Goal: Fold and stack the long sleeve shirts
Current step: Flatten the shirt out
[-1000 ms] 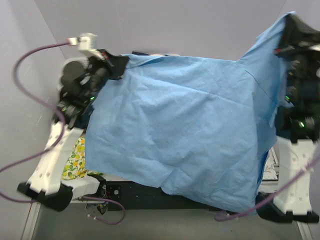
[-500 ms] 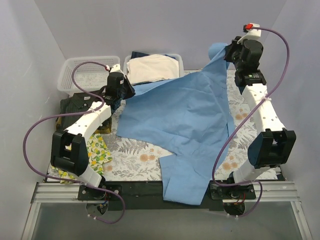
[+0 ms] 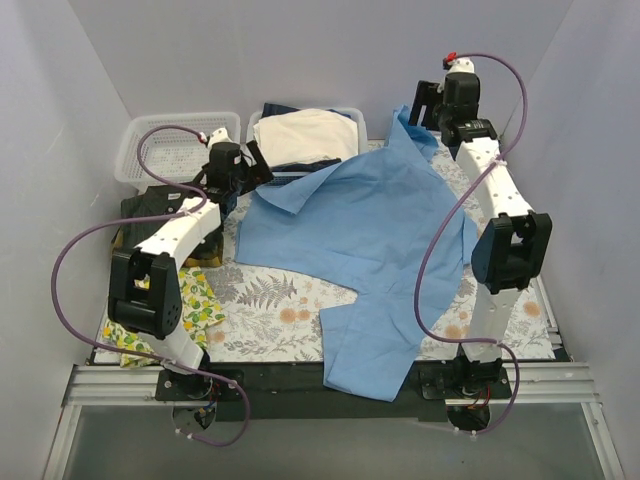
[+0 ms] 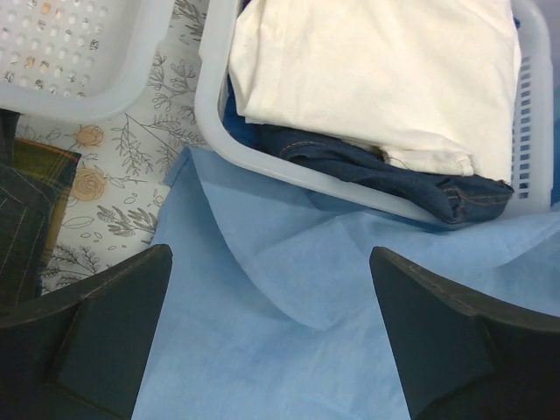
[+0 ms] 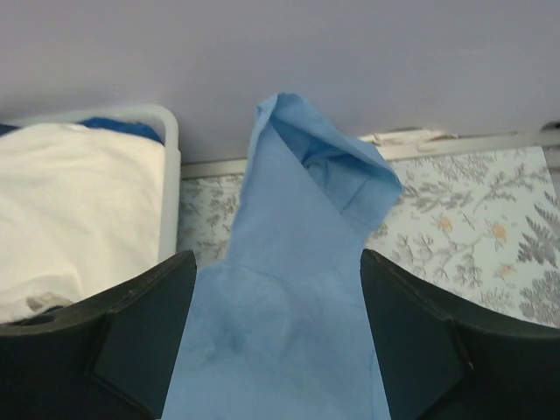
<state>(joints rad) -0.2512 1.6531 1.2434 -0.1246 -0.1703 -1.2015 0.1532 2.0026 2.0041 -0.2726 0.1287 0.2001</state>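
The light blue long sleeve shirt [image 3: 360, 240] lies spread over the floral table, its lower part hanging past the near edge. My left gripper [image 3: 255, 168] hovers open over the shirt's far left corner [image 4: 289, 289], fingers wide apart and holding nothing. My right gripper [image 3: 425, 112] is open above the far right corner, where a fold of blue cloth [image 5: 306, 201] stands up between the fingers without being pinched. The dark pinstriped shirt [image 3: 155, 205] lies folded at the left, under the left arm.
A white basket [image 3: 352, 118] holding cream-white cloth [image 4: 385, 79] and dark denim [image 4: 385, 171] stands at the back middle. Another perforated basket [image 3: 150, 150] sits at the back left. Yellow lemon-print cloth [image 3: 195, 300] lies near the left arm's base.
Both grippers have dropped from holding the shirt up high to the back of the table and opened, letting the blue shirt go. It now lies spread out with folds at its far corners.
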